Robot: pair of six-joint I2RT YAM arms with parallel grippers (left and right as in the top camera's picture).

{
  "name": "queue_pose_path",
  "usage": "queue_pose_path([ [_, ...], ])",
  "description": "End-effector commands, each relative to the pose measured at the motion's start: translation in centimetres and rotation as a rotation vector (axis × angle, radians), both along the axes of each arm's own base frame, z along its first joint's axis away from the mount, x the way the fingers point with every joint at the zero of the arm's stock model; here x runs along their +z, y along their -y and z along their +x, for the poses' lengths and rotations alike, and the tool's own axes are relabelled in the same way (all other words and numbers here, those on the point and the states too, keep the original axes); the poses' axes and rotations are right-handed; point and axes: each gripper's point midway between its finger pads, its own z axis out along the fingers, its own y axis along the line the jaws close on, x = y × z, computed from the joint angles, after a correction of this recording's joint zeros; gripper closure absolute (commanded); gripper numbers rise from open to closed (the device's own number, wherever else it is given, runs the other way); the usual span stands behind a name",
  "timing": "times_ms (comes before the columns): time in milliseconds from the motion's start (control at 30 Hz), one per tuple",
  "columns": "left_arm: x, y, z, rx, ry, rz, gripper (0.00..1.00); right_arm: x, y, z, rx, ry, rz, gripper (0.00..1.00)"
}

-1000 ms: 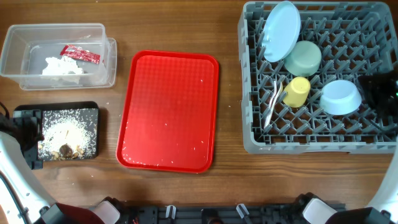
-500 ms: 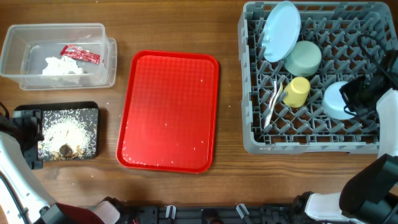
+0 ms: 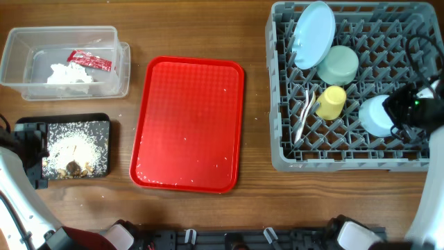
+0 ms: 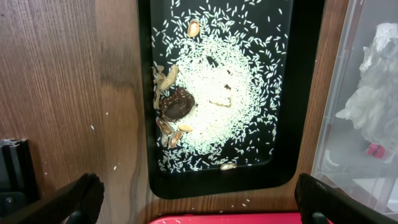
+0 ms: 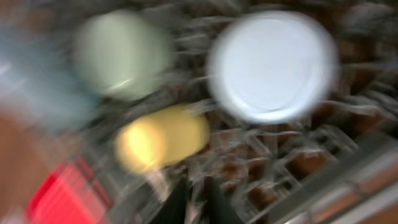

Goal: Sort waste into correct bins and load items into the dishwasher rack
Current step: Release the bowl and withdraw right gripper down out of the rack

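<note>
The grey dishwasher rack [image 3: 277, 160] holds the light blue plate [image 3: 313, 35], pale green bowl [image 3: 338, 64], yellow cup [image 3: 331, 102], white fork and spoon [image 3: 304, 114] and small light blue bowl [image 3: 374, 114]. My right gripper [image 3: 409, 104] hovers at that bowl's right side. In the blurred right wrist view its fingers [image 5: 193, 199] stand close together and empty, with the bowl [image 5: 273, 65] beyond. The clear tub [image 3: 14, 66] holds a white napkin [image 3: 69, 74] and the red sachet [image 3: 89, 61]. The black tray [image 3: 69, 119] holds rice and brown scraps [image 4: 176, 106]. My left gripper [image 4: 199, 199] is open beside it.
The flat red tray [image 3: 187, 125] lies in the middle of the wooden table, with a few stray grains on it. Loose rice grains lie on the wood near the black tray [image 4: 305, 93]. The clear tub's wall [image 4: 348, 93] is right of that tray in the left wrist view.
My right arm has moved in from the right edge over the rack and now covers part of the small blue bowl. The left arm has not moved.
</note>
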Motion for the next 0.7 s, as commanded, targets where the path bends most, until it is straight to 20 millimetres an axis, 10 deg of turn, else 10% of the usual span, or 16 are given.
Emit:
queue_pose_path([
  [0, 0.3, -0.3, 0.0, 0.008, 0.006, 0.009, 0.00, 5.8, -8.5, -1.1, 0.516, 0.291, 0.076, 0.56],
  [267, 0.3, -0.3, 0.0, 0.008, 0.006, 0.009, 0.00, 6.2, -13.1, -7.7, 0.576, 0.319, 0.054, 0.56],
  [300, 0.3, -0.3, 0.0, 0.008, 0.006, 0.009, 0.00, 6.2, -13.4, -8.5, 0.571, 0.331, 0.049, 0.46],
  [333, 0.3, -0.3, 0.0, 0.008, 0.006, 0.009, 0.00, 6.3, -13.7, -9.3, 0.540, 0.341, 0.062, 0.00],
  [667, 0.3, -0.3, 0.0, 0.008, 0.006, 0.009, 0.00, 5.7, -12.9, -11.5, 0.177, 0.270, 0.214, 0.00],
])
